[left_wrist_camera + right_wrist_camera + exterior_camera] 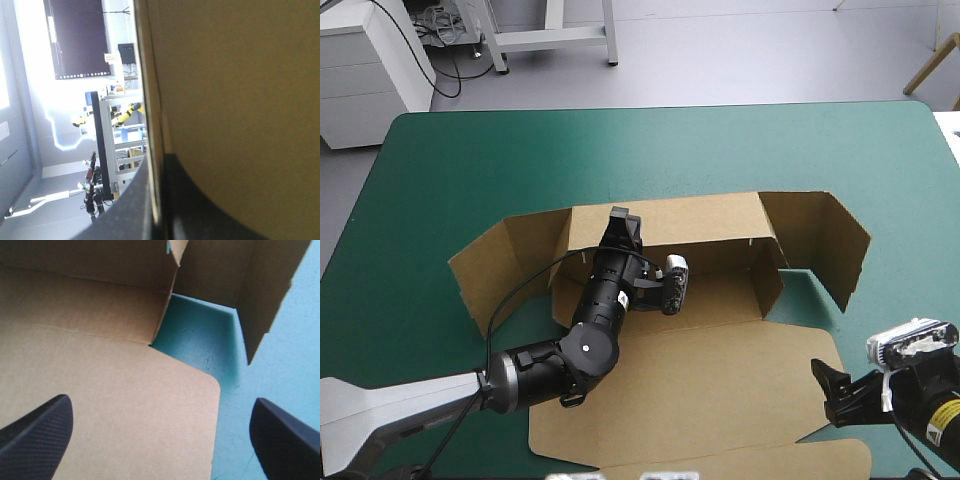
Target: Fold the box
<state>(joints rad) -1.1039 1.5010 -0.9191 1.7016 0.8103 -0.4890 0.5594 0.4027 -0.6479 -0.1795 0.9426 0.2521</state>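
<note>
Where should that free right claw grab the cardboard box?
Probably the upright right-hand flap of the box, from above: its thin top edge stands free, so the open right gripper can straddle it. The flat front panel hugs the table.

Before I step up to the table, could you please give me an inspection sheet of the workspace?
Surface: teal-green cover, lying smooth.
Job's things: brown box, partly folded; back wall and both end flaps raised, lid panel flat toward the near edge.
Clutter: nothing seen.
Grippers: left gripper shut on the box, at the back wall's top edge; right gripper open at the lid panel's far right corner, holding nothing.
Cables: nothing seen loose on the table.
Surroundings: white drawer cabinet, white frame and a wooden leg beyond the table's far edge.
</note>
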